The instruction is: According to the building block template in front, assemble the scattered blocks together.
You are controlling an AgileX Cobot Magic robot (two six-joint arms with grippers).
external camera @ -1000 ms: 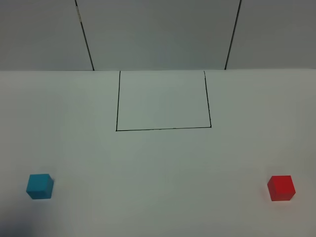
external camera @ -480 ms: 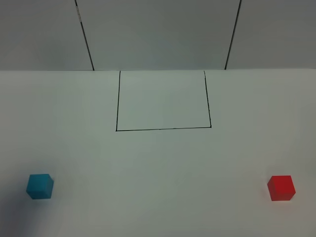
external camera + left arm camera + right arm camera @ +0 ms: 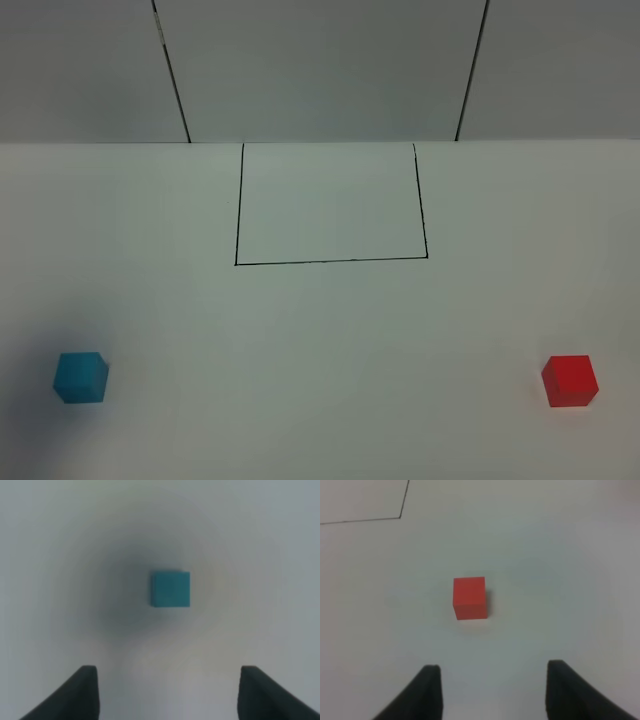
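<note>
Two small matte cubes sit well apart on the white tabletop (image 3: 320, 340): the cyan-blue cube (image 3: 80, 377) near the front left and the bright red cube (image 3: 570, 380) near the front right, both short of the black-outlined rectangle (image 3: 330, 262) at the far middle. We judge the left gripper (image 3: 168, 670) the nearer one for the cyan-blue cube, which lies straight ahead, centred on the gap between its parted, empty fingers. The right gripper (image 3: 493, 666), also parted and empty, has the bright red cube ahead, a little off-centre toward one finger.
</note>
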